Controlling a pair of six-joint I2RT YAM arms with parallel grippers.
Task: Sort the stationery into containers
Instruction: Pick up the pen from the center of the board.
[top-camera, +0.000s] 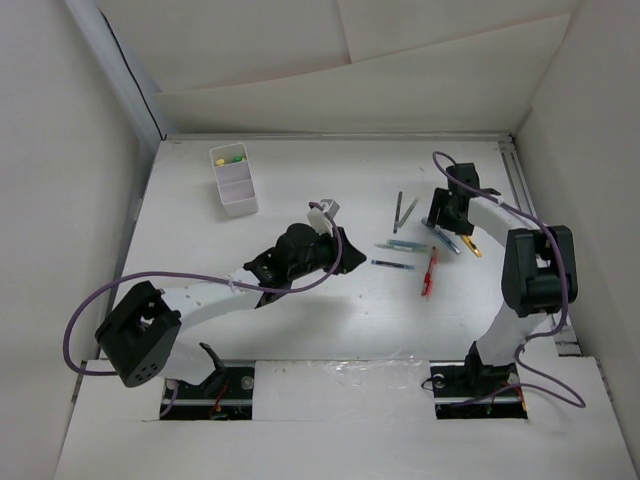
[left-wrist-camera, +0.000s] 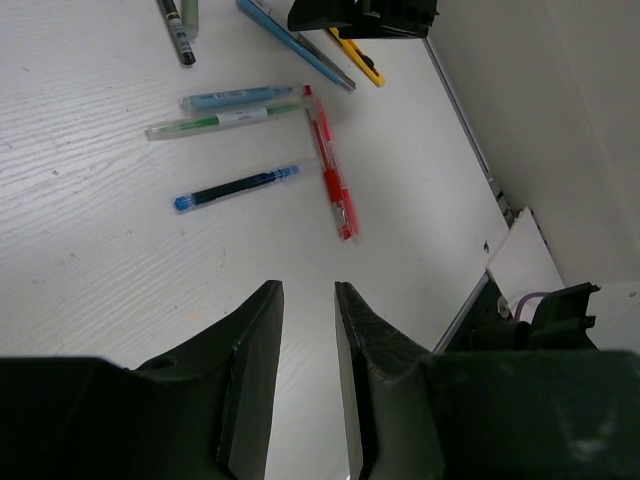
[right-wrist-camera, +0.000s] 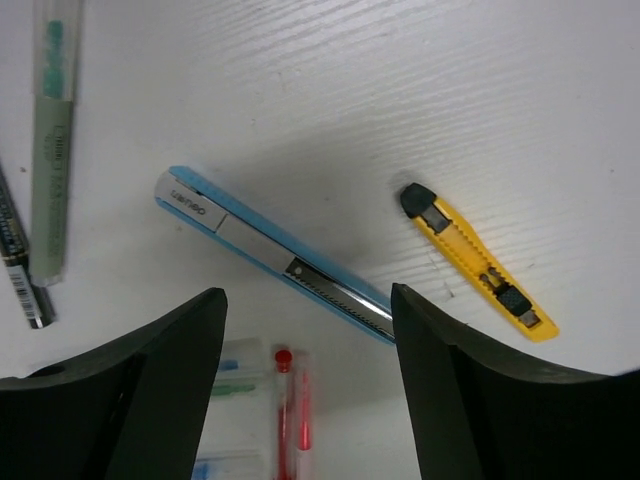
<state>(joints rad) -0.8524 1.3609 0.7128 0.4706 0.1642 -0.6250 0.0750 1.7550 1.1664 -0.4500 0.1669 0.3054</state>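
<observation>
The tabletop (right-wrist-camera: 420, 80) is matt white with a fine wood-like grain. The yellow utility knife (right-wrist-camera: 478, 263) seems glossy plastic; the red pen (left-wrist-camera: 329, 165) translucent plastic.

You're facing white wood-grain tabletop (top-camera: 360, 320); plain white panels (top-camera: 60, 150) closing in left, far, right; even light casting soft shadows.

Robot lab — white-walled test table (top-camera: 300, 320)
</observation>
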